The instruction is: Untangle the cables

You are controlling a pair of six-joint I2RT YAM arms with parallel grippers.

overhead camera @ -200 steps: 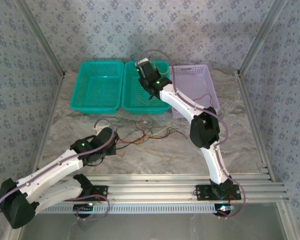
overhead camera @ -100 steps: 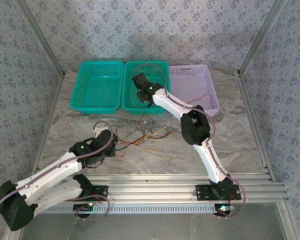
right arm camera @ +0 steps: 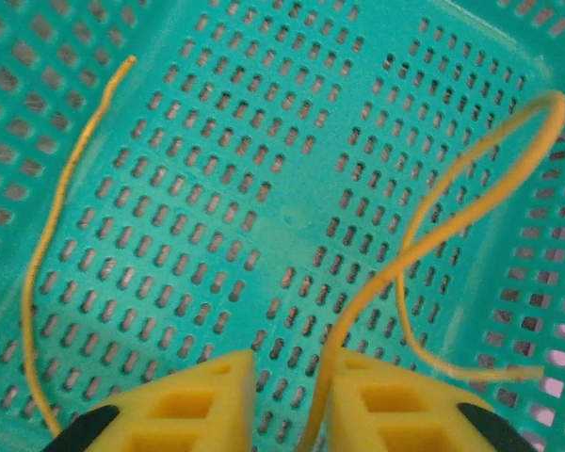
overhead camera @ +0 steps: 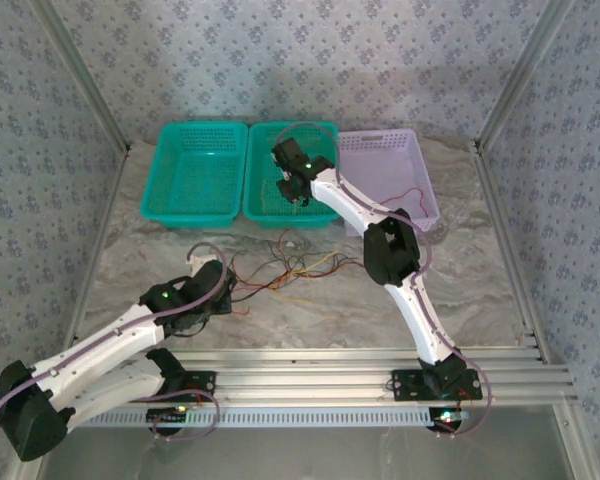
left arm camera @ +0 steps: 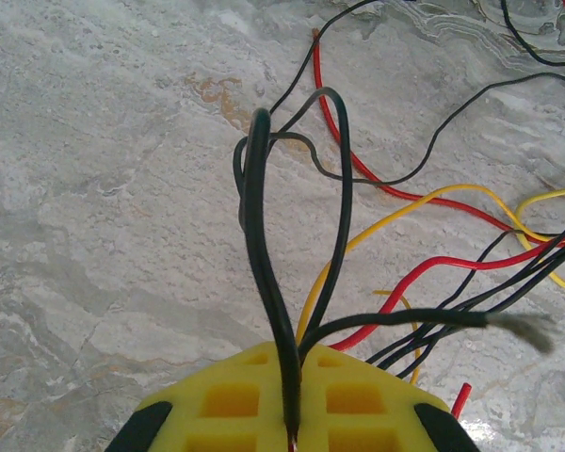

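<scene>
The cables (overhead camera: 292, 268), thin red, yellow and black wires, lie tangled on the marble table between the arms. My left gripper (overhead camera: 223, 291) sits at the tangle's left end, shut (left arm camera: 294, 414) on a looped black cable (left arm camera: 259, 188); red (left arm camera: 358, 174) and yellow (left arm camera: 424, 202) cables cross behind it. My right gripper (overhead camera: 298, 192) hangs over the middle teal basket (overhead camera: 290, 222). Its jaws (right arm camera: 292, 405) stand open, and a yellow cable (right arm camera: 433, 235) runs along the inner face of the right finger and loops across the basket floor. Another yellow strand (right arm camera: 56, 217) lies at the left.
A second teal basket (overhead camera: 195, 175) stands left of the middle one, and a purple basket (overhead camera: 385, 165) with a red cable (overhead camera: 412, 194) in it stands to the right. Patterned walls enclose the table; a metal rail (overhead camera: 360, 375) runs along the near edge.
My right gripper, shut before, now stands open over the middle teal basket and has come down and turned. The left arm has stayed put with the black cable.
</scene>
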